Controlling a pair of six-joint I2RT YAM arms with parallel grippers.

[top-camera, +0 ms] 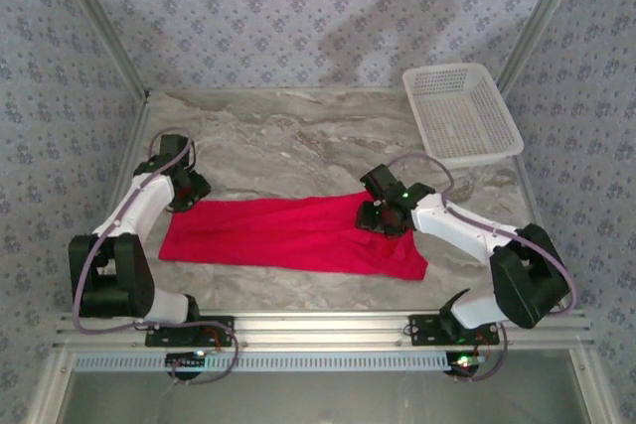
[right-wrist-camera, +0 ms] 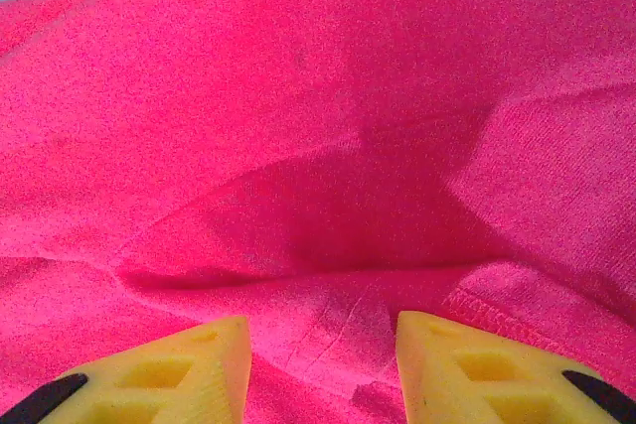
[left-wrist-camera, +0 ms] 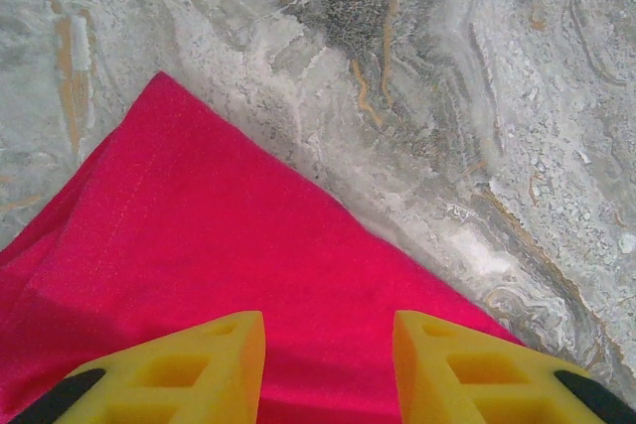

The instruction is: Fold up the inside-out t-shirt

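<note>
L jaws, R jaws open over red tee [top-camera: 288, 235]; mesh basket [top-camera: 459, 108] apart, far-right.

text: none legible | labels, brands: none readable | numbers, signs: none — nothing to read

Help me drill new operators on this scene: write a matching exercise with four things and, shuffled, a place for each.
Things:
1 t-shirt
2 basket
3 left gripper
4 right gripper

Places:
A far right corner of the table
B above the shirt's right part
C spread across the near middle
D above the shirt's far left corner

Pairs: 1-C; 2-A; 3-D; 4-B
</note>
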